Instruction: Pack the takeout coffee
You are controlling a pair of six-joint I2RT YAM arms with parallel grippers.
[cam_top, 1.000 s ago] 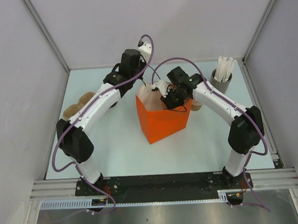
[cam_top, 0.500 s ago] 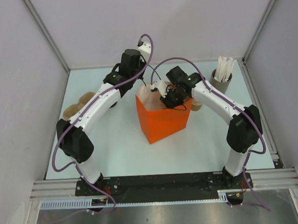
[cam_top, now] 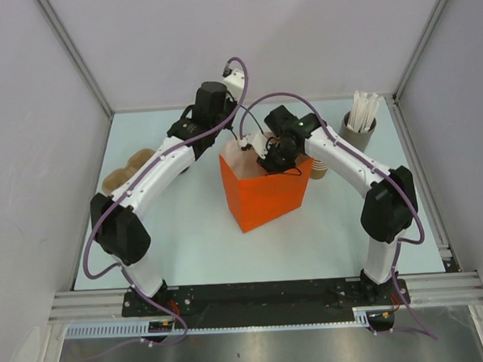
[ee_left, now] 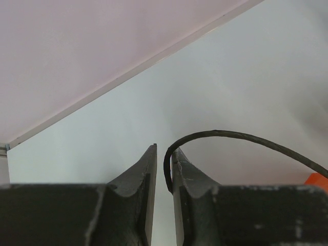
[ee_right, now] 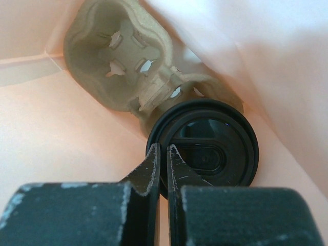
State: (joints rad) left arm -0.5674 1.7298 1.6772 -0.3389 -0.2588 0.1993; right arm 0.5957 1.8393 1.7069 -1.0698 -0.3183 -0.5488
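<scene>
The right end effector (ee_right: pixel 162 149), pinched shut on the rim of the black lid (ee_right: pixel 215 154), is holding still in the orange bag (cam_top: pixel 263 200). The takeout coffee now sits deep inside the bag against the pulp carrier (ee_right: pixel 113 61), probably almost seated. The left end effector (ee_left: pixel 164 151) stays closed on the bag's black cord (ee_left: pixel 230 134).

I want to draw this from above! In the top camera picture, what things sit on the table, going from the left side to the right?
brown cardboard pile → orange bag → tan paper cups → grey pot of white sticks
</scene>
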